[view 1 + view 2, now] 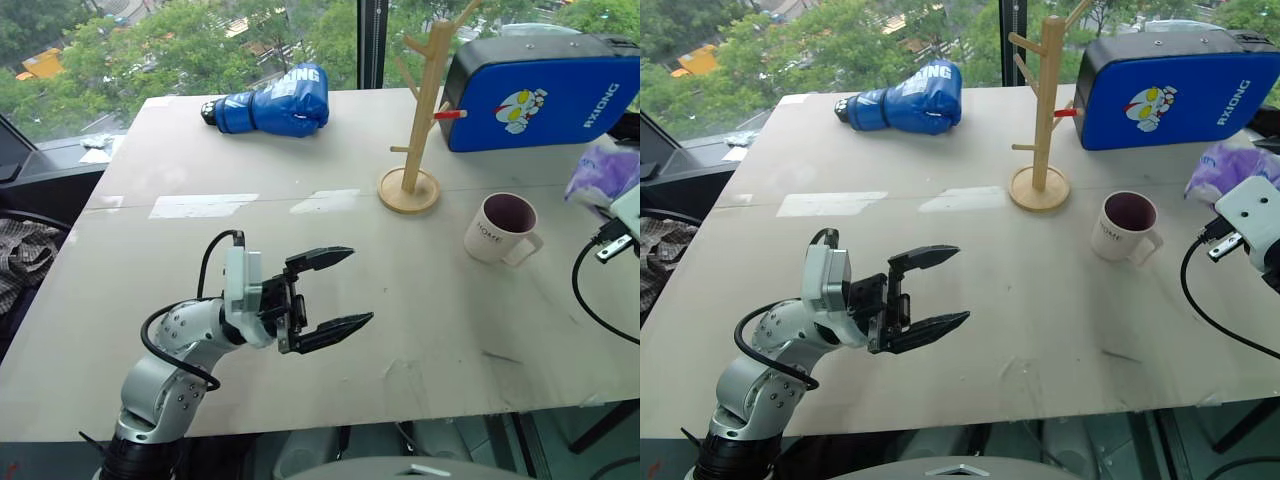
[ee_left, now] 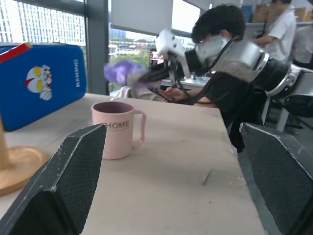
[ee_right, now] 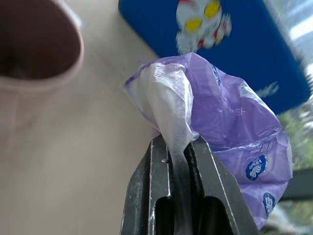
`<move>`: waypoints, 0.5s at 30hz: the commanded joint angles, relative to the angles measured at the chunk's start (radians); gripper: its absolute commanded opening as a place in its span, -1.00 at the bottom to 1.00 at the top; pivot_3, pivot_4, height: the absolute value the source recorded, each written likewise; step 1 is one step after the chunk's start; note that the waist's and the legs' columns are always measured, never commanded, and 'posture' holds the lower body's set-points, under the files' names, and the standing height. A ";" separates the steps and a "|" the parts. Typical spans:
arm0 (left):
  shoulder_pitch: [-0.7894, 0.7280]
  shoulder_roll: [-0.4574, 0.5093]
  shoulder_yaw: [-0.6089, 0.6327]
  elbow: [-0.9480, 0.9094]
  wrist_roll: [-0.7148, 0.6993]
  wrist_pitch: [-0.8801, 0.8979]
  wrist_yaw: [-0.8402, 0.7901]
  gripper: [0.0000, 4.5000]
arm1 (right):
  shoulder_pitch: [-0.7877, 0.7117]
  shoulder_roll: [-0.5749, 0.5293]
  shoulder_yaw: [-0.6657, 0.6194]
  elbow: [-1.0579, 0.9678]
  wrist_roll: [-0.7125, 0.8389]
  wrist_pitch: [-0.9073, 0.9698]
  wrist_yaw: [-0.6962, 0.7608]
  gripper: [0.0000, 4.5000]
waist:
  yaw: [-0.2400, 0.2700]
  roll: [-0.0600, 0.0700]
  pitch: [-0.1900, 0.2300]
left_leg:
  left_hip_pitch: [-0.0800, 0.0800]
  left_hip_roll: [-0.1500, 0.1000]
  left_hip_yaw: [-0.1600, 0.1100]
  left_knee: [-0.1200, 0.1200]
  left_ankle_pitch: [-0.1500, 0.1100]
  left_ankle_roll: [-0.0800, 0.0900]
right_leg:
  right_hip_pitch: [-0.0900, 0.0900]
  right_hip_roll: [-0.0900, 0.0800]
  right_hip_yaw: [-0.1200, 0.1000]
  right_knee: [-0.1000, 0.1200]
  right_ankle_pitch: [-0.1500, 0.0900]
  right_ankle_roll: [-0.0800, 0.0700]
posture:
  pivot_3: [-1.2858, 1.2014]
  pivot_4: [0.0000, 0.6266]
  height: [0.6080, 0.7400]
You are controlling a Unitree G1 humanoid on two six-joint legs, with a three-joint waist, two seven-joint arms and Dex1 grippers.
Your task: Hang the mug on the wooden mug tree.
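**Mug standing on table, not on tree; right gripper clamping plastic bag**

The mug (image 1: 500, 228) is standing upright on the table (image 1: 300, 330), just beside and to the right of the wooden mug tree (image 1: 422, 110), not touching it. Its side is showing the word "HOME"; its loop handle is pointing toward the table's near right side. Nothing is visible inside the dark purple interior.

The mug tree is standing on its round base with every visible peg bare; the red-tipped peg is pointing toward a blue pad (image 1: 540, 90) lettered "RXIONG" and bearing a cartoon face, behind it. A blue boxing glove (image 1: 272, 102) with white lettering, only partly legible, is lying at the far edge.

The right gripper (image 3: 180, 147) is pinching a twist of a purple-and-white plastic bag (image 3: 234, 122), jaws closed tight on the film; the bag's small blue logos are too blurred to read.

The left gripper (image 1: 336, 292) is hovering over the near table, fingers spread wide, holding nothing
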 commanded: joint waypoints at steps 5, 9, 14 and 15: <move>0.010 0.019 0.009 -0.085 -0.074 0.033 0.008 1.00 | -0.028 -0.029 0.064 0.320 -0.022 -0.211 -0.008 -0.40 | 0.005 0.001 0.000 | 0.000 0.000 0.000 0.000 0.000 0.000 | 0.000 0.000 0.000 0.000 0.000 0.000 | 0.03 -0.52 1.00; 0.031 0.035 0.021 -0.091 -0.073 0.042 0.016 1.00 | 0.078 -0.023 -0.068 0.136 0.099 -0.090 0.063 0.29 | 0.008 0.003 0.001 | 0.000 0.000 0.000 0.000 0.000 0.000 | 0.000 0.000 0.000 0.000 0.000 0.000 | 0.03 -0.52 1.00; 0.060 0.059 0.017 -0.072 -0.051 0.041 0.006 1.00 | 0.246 0.037 -0.242 -0.303 0.388 0.298 0.133 0.46 | 0.007 0.005 0.001 | -0.002 0.000 -0.001 -0.001 0.000 0.000 | -0.001 0.000 0.000 -0.001 0.000 0.000 | 0.03 -0.52 1.00; 0.056 0.062 0.011 -0.059 -0.044 0.041 -0.003 1.00 | 0.239 0.071 -0.221 -0.359 0.391 0.345 0.072 0.46 | 0.005 0.003 0.000 | -0.001 0.000 -0.001 -0.001 0.000 0.000 | 0.000 0.000 0.000 -0.001 0.000 0.000 | 0.03 -0.52 1.00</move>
